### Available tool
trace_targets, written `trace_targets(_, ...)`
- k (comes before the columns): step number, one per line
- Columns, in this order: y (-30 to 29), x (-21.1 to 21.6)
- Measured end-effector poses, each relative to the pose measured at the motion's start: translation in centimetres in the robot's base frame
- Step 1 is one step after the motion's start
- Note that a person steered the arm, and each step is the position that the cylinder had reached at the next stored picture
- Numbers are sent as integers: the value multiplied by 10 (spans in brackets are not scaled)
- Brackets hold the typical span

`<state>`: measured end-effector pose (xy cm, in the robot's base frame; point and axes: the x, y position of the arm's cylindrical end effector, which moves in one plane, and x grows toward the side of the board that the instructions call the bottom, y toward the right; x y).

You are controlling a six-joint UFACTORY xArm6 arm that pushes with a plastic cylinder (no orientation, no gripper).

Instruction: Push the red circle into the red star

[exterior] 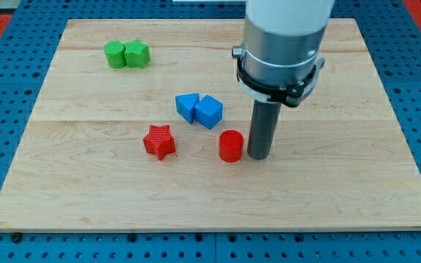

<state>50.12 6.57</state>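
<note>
The red circle [231,145] is a short red cylinder near the middle of the wooden board. The red star [159,142] lies to its left, a clear gap between them. My tip [259,155] stands on the board right beside the red circle, on its right side, touching or nearly touching it. The rod rises from there into the grey arm body at the view's top.
Two blue blocks [199,109] sit touching each other just above the red circle and star. Two green blocks [126,54] sit together at the top left. The wooden board [86,190] lies on a blue perforated surface.
</note>
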Motion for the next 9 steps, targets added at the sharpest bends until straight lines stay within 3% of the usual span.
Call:
trace_targets(2, -5, 55)
trace_targets(3, 35, 13)
trace_targets(4, 26, -4)
trace_targets(5, -10, 37)
trace_targets(7, 15, -13)
trace_targets(9, -61, 19)
